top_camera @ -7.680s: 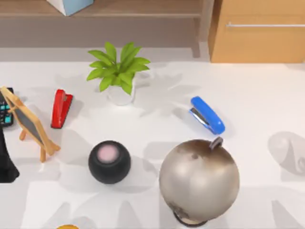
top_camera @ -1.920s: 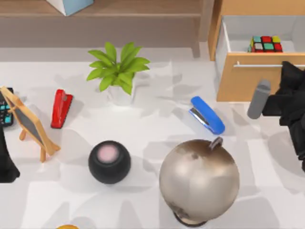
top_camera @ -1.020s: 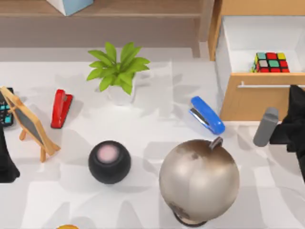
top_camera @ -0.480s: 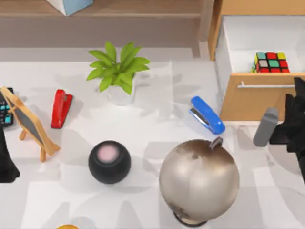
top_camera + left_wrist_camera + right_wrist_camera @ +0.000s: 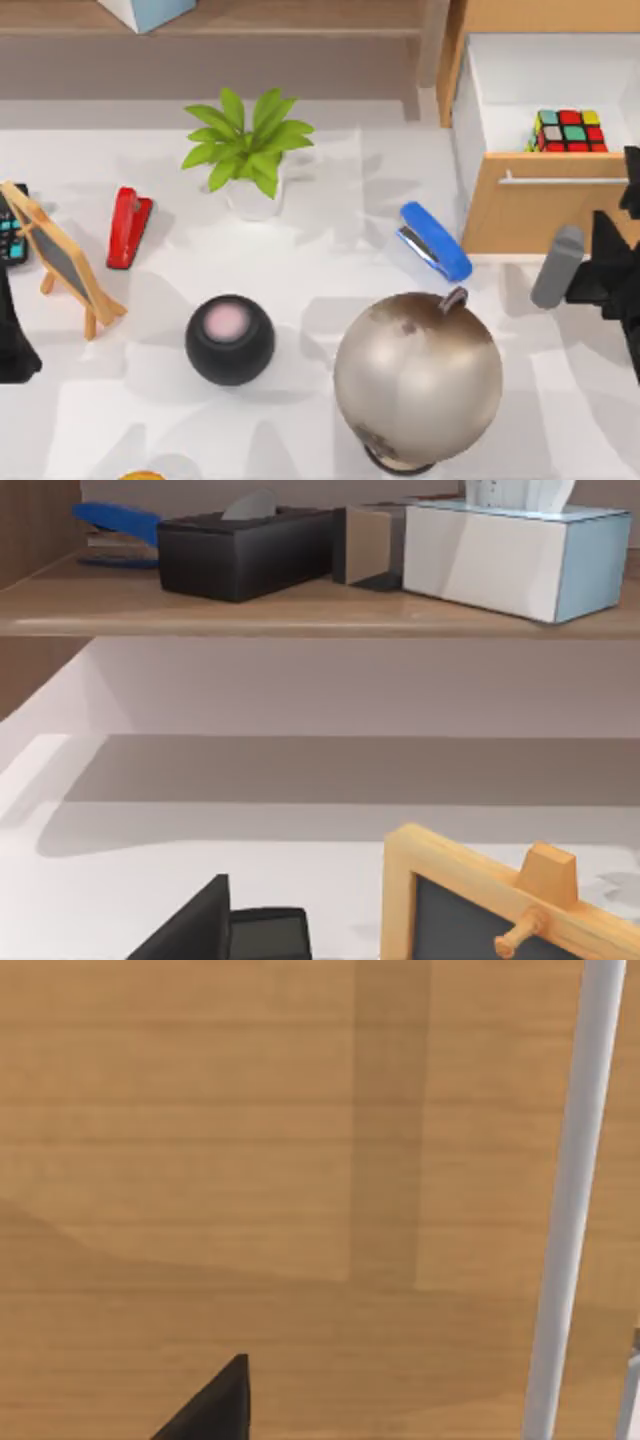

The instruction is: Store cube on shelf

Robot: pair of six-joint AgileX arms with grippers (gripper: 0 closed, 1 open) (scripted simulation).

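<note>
The cube (image 5: 568, 131) is sitting inside the pulled-out drawer (image 5: 500, 120) of the orange-wood cabinet (image 5: 520, 15), tucked against the inside of the drawer front, so its lower part is cut off by that panel. The silver handle (image 5: 560, 180) runs along the drawer front just below it.

The right gripper (image 5: 612, 265) is at the right edge of the table (image 5: 330, 270), just in front of the drawer, and it's mostly a black silhouette running off the frame with a grey cylinder beside it, so I honestly can't tell how its fingers stand. The right wrist view is pressed up close to the wood panel (image 5: 250, 1160) with the handle (image 5: 570, 1200) as a pale bar and one dark fingertip poking in at the corner.

The left arm (image 5: 12, 345) is parked at the left edge, mostly cut off by the frame, beside the little chalkboard easel (image 5: 62, 258); no telling its jaws either.

The shelf (image 5: 250, 18) runs along the back, cropped at the top, with just a corner of the pale blue-white box (image 5: 148, 12) showing. The left wrist view sees that shelf (image 5: 300, 608) with the box (image 5: 510, 552) and a black box (image 5: 245, 552) on it
</note>
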